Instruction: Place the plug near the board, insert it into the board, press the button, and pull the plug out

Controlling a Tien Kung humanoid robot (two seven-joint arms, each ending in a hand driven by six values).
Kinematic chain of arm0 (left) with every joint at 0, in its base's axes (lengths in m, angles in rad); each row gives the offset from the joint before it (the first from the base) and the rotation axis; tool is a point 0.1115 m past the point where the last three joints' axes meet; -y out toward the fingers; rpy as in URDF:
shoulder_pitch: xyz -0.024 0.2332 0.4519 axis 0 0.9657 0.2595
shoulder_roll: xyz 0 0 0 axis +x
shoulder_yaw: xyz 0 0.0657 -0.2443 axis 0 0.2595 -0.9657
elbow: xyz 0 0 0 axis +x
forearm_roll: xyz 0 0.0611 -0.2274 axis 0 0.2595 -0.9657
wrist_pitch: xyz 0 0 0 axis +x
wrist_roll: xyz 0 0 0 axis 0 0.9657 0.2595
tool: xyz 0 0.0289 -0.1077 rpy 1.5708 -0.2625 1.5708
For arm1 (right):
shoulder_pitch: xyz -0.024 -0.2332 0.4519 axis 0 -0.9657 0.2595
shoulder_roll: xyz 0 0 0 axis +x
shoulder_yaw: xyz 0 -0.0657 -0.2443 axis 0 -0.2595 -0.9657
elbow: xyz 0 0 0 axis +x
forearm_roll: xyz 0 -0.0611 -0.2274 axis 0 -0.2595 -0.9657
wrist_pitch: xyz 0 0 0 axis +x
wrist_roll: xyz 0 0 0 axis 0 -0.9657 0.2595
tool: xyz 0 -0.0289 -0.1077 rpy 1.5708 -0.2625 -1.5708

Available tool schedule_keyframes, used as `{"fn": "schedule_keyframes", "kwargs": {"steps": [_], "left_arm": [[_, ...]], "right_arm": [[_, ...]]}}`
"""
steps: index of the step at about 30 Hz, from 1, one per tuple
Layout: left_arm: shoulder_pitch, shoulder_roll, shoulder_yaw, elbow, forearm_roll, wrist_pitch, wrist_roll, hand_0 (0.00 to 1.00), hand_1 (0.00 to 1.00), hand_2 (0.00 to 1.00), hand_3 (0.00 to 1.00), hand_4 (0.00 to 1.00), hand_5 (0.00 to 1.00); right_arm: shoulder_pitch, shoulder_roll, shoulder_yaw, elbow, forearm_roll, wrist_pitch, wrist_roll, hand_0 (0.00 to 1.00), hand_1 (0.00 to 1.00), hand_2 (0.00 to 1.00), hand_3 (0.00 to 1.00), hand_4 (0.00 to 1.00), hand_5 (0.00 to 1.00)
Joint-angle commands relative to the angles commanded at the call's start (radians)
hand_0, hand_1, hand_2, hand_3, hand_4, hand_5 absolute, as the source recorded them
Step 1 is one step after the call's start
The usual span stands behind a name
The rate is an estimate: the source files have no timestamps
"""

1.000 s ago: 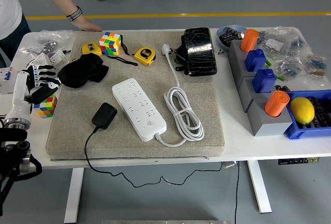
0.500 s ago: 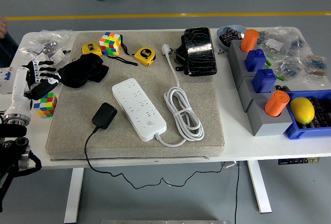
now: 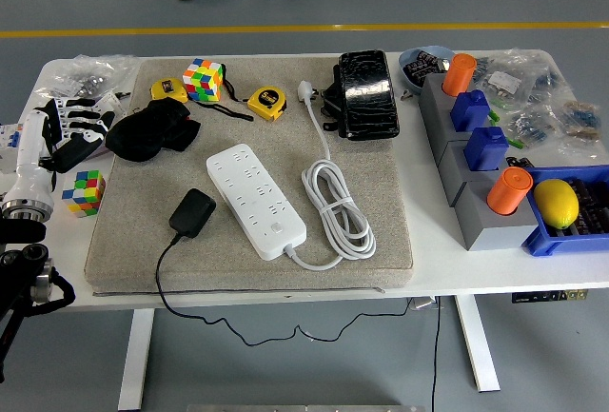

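The left hand hovers at the left edge of the table, fingers spread and holding nothing. The black plug lies on the grey mat, just beside the white power strip (its own cord is coiled at the right).

— Which of the robot's arms shows?

— Only the left one, at the far left edge of the frame. Its white forearm rises from the black joints in the lower left corner toward the upper left.

— And the hand?

— The left five-fingered hand with white and black segments sits at the left edge, above mid-height. Its fingers are loosely extended toward the right, slightly spread, holding nothing.
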Motion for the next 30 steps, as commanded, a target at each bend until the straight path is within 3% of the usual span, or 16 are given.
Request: {"fn": "schedule_keyframes", "kwargs": {"steps": [30], "left_arm": [[0.005, 0.033, 0.017, -0.030, -0.006, -0.009, 0.010, 0.377, 0.451, 0.509, 0.551, 0.846, 0.347]], "right_arm": [[0.016, -0.012, -0.062, 0.000, 0.019, 0.004, 0.004, 0.494, 0.583, 0.541, 0.506, 0.833, 0.369]]}}
